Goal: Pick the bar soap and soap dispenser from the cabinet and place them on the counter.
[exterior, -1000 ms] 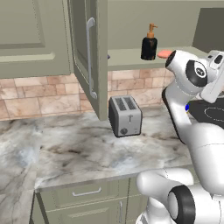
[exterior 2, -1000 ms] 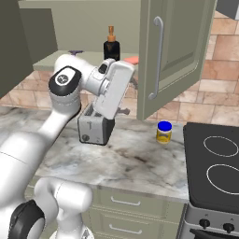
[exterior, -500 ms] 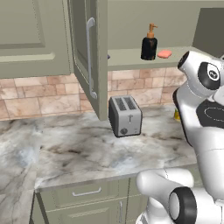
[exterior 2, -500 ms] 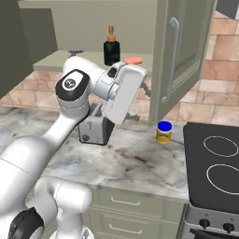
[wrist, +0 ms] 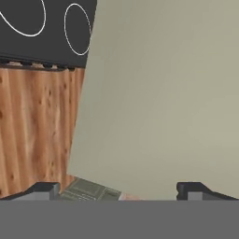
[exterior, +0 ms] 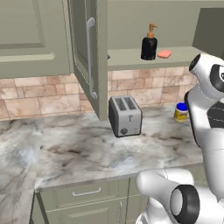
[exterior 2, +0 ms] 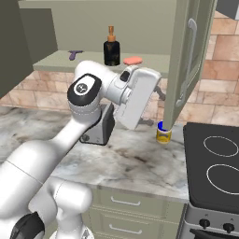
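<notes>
Bar soap point(exterior: 164, 54) pink on open cabinet point(exterior: 87, 57) shelf, touching nothing, soap dispenser point(exterior: 149, 43) just beside it, toaster point(exterior: 125, 116) and yellow jar point(exterior: 181, 112) on counter point(exterior: 78, 151) below, fingers point(wrist: 119, 190) spread wide, empty.

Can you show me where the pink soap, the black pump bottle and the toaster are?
bar soap point(exterior: 164, 54), left base view, its top face.
soap dispenser point(exterior: 148, 47), left base view, the black body.
toaster point(exterior: 125, 116), left base view, its front side.

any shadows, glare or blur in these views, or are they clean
Left base view: sharp, flat render; soft shadow beside the toaster, none hiding the soap dispenser or bar soap. Right base view: crisp, no glare on the counter. Hand view: a plain olive door panel, featureless rather than blurred.
</notes>
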Controlling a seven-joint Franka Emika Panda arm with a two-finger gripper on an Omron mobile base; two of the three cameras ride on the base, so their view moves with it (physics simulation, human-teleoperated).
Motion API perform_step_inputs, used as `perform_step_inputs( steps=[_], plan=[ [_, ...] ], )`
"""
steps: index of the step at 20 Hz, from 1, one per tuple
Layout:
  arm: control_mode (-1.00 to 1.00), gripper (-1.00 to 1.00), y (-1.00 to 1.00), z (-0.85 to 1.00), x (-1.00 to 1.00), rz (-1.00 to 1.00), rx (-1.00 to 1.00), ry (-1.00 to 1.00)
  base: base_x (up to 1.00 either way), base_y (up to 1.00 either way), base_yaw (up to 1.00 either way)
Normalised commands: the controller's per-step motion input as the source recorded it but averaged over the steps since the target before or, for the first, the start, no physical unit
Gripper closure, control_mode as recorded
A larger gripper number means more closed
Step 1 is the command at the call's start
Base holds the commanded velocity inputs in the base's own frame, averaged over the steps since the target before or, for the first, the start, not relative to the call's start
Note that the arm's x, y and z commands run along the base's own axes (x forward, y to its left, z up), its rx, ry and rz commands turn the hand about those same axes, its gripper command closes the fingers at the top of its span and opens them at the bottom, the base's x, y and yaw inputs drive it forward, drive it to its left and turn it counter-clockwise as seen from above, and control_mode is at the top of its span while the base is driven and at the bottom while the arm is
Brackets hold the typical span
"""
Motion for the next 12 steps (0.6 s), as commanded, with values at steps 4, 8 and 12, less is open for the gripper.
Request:
perform_step_inputs(
  steps=[4,8,12],
  plan=[
    [-1.00,-1.00,-0.10,-0.07,-0.02,-0.06,-0.01,0.00,0.00,0.00,0.00],
    [-1.00,-1.00,0.30,-0.05,0.01,-0.09,0.00,-0.07,0.00,0.00,0.00],
    [-1.00,-1.00,0.58,-0.06,-0.08,-0.09,0.00,-0.04,0.00,0.00,0.00]
  ],
)
